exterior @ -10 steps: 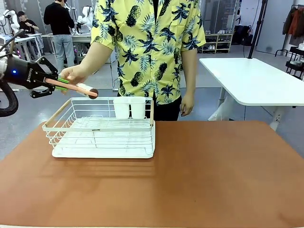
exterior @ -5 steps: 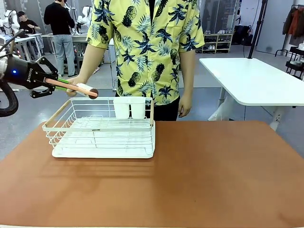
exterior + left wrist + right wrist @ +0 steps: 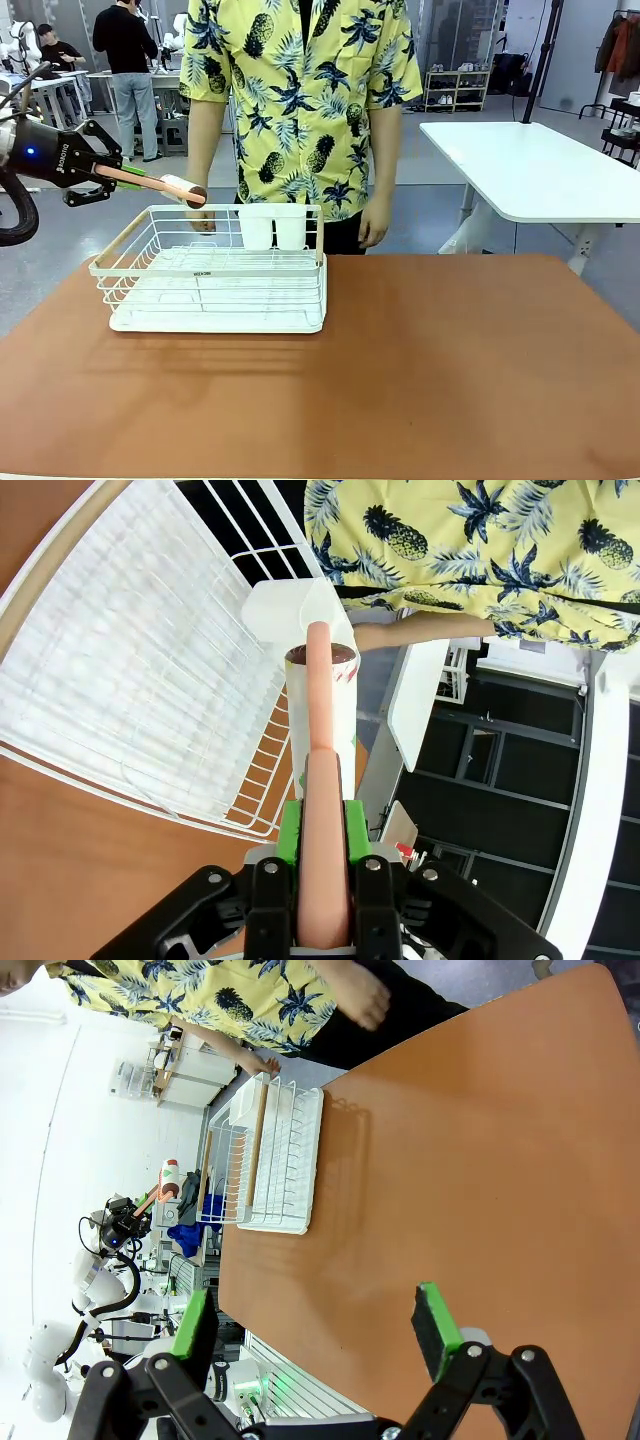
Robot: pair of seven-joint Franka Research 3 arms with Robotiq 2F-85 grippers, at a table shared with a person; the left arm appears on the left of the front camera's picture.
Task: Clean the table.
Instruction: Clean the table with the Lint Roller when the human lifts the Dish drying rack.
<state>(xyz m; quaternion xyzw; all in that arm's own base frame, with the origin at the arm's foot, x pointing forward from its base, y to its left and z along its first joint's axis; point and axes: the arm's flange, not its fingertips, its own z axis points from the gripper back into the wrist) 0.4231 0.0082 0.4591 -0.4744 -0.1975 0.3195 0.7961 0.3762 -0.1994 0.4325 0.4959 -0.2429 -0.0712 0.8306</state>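
Firmly, the left gripper (image 3: 130, 177) clamps a salmon-handled white lint roller (image 3: 168, 185) out over a white wire rack (image 3: 215, 272), the wide matte terracotta table (image 3: 450, 360) lying below and ahead of it, while the right gripper (image 3: 315, 1322) gapes above that table.

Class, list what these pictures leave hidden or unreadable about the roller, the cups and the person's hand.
- Print on roller: front view, too small; left wrist view, handle covers part.
- Insides of cups: front view, own walls hide them.
- Person's hand: front view, behind rack wires; contact unclear.
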